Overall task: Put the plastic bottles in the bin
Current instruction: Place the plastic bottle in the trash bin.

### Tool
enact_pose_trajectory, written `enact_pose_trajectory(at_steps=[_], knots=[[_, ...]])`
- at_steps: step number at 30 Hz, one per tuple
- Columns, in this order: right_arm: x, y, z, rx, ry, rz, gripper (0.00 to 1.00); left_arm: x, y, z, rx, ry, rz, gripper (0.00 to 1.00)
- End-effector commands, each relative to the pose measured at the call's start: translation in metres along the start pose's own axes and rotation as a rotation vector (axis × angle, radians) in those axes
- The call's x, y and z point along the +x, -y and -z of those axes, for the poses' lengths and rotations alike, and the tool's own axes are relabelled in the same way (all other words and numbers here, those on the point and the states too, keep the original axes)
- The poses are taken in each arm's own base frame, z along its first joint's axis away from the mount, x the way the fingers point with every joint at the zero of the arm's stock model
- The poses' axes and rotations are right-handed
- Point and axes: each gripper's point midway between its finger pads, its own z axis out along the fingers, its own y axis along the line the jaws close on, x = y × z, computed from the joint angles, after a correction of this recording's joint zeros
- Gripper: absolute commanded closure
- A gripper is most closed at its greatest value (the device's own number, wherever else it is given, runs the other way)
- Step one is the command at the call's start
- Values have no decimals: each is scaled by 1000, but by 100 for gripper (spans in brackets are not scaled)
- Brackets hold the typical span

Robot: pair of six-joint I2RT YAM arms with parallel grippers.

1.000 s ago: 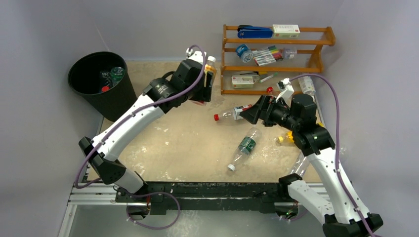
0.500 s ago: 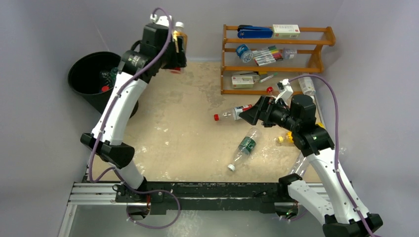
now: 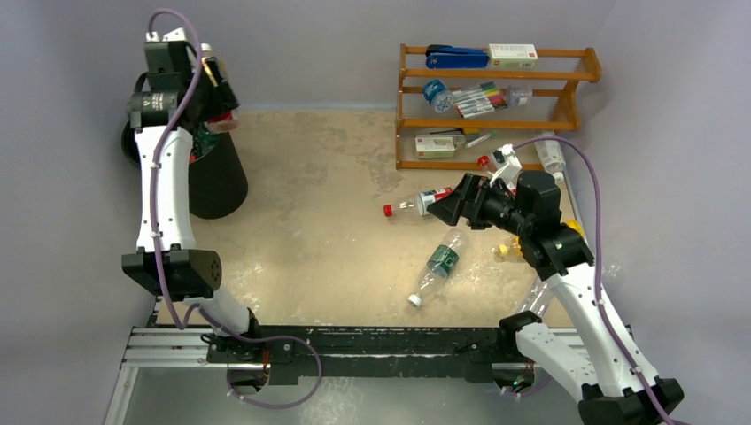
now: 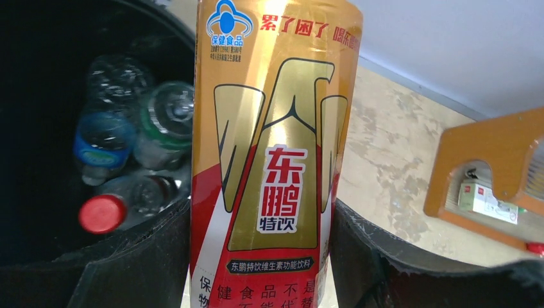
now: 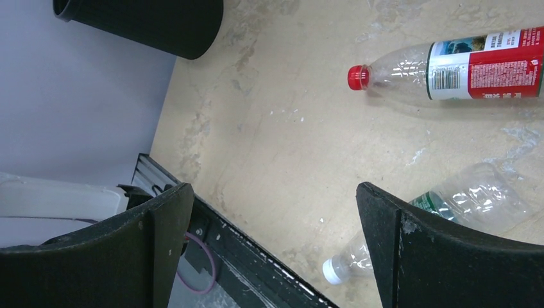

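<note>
My left gripper (image 3: 212,88) is shut on a gold-and-red labelled plastic bottle (image 4: 272,147) and holds it upright over the rim of the black bin (image 3: 217,181). Inside the bin (image 4: 38,96) lie several bottles. My right gripper (image 3: 447,208) stands open and empty above the table, just right of a red-capped bottle (image 3: 409,206) with a red label (image 5: 449,67). A clear bottle with a green label and white cap (image 3: 438,264) lies below it, partly behind the right finger (image 5: 449,256). A yellow bottle (image 3: 507,251) shows beside the right arm.
An orange wooden rack (image 3: 496,124) with markers and boxes stands at the back right. One clear bottle (image 3: 550,153) lies by the rack's right end, and another (image 3: 536,299) lies against the right arm. The metal rail (image 3: 354,341) runs along the near edge.
My left arm has swung left and up with the gold bottle, from beside the rack to above the bin. The right arm has barely moved.
</note>
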Motion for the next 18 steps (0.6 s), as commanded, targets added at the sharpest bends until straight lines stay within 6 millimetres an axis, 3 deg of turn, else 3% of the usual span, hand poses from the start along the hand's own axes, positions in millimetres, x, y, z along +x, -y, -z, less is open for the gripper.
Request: enact_pose_trajectory(at_steps=[1, 9, 14, 18], knots=[[-15, -10, 0, -35, 49, 37, 0, -38, -31, 27, -13, 131, 59, 41], [-11, -10, 5, -33, 44, 31, 0, -54, -102, 8, -112, 141, 204, 40], [-11, -10, 7, -28, 42, 36, 0, -43, -119, -9, -166, 97, 219, 38], [-11, -14, 6, -49, 39, 23, 0, -39, -132, -16, -233, 79, 227, 24]])
